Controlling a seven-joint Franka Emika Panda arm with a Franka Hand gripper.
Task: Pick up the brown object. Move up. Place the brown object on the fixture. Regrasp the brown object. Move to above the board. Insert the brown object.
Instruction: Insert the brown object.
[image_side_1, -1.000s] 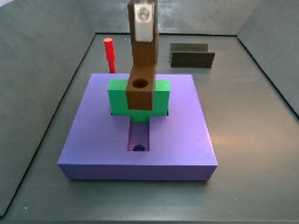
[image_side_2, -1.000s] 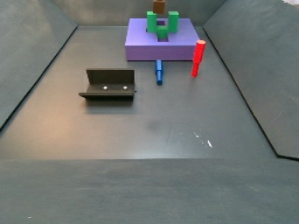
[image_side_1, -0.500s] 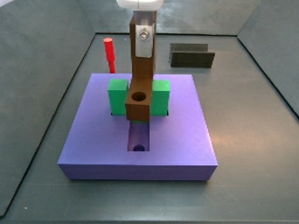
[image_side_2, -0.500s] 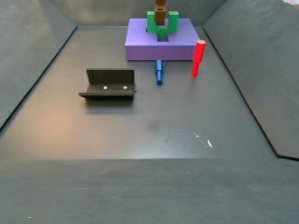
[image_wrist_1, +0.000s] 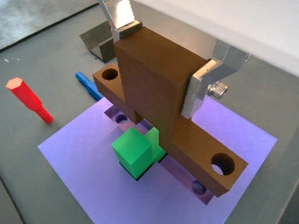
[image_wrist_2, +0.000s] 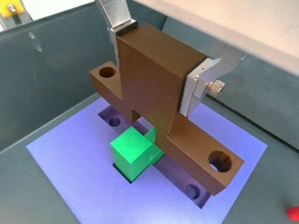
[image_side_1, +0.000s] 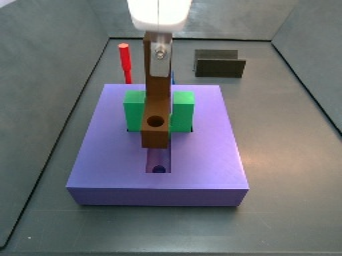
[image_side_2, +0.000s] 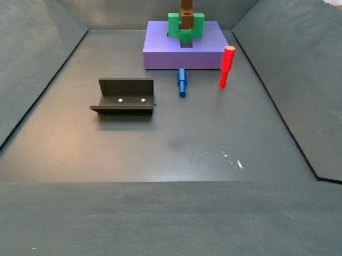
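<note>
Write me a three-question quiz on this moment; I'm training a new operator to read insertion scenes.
1. True or false: the gripper is shut on the brown object.
2. Where does the brown object's lower end sit in a side view? A) on the fixture B) between the arms of the green block on the board C) beside the red peg
3. What color is the small stick on the floor next to the red peg?

Key
1. True; the silver fingers clamp its wide head.
2. B
3. Blue.
</note>
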